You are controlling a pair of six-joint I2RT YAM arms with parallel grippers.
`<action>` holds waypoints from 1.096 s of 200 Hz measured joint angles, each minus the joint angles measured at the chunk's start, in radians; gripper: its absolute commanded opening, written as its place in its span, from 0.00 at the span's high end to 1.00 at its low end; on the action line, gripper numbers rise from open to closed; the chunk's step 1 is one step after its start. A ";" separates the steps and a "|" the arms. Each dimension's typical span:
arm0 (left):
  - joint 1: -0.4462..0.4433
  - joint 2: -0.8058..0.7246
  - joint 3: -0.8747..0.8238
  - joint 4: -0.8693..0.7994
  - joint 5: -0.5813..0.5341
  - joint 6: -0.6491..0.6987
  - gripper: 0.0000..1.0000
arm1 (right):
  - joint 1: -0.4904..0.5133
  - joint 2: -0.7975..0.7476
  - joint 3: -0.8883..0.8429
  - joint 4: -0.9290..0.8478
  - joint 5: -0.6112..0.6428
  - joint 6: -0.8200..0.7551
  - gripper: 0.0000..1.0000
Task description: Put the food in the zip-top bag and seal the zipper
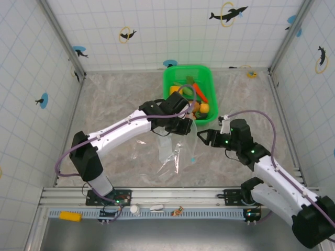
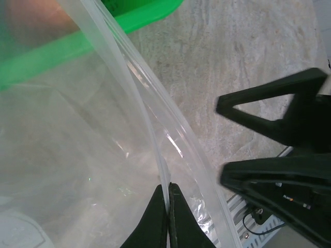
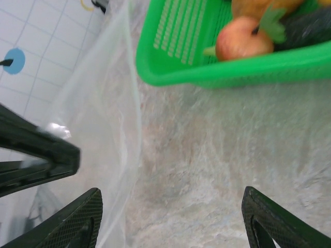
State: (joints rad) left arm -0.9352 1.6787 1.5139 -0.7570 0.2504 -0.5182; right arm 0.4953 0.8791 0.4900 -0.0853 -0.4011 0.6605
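Just in front of the basket, our left gripper pinches the bag at its zipper, jaws pressed tight on the plastic. Our right gripper, spread and empty, waits off the basket's near right corner. The food lies in the basket. We judge we're opening the bag, and next the right must catch the opposite lip.

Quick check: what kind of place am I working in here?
Likely a lab robot test cell: white grid-printed walls with dolphin stickers, an aluminium mounting rail, and a stone-patterned tabletop.
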 measured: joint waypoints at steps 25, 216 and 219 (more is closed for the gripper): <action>-0.019 0.000 0.007 -0.025 -0.002 0.023 1.00 | 0.003 0.064 -0.001 0.060 -0.088 0.035 0.37; -0.106 -0.089 -0.139 -0.026 -0.212 -0.235 0.76 | 0.110 0.099 0.018 0.101 0.079 0.139 1.00; -0.106 -0.092 -0.139 -0.024 -0.215 -0.236 0.76 | 0.114 0.099 0.018 0.102 0.082 0.140 1.00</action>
State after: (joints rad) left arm -1.0416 1.5864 1.3746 -0.7807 0.0353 -0.7540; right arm 0.6094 0.9779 0.5079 0.0170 -0.3187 0.8001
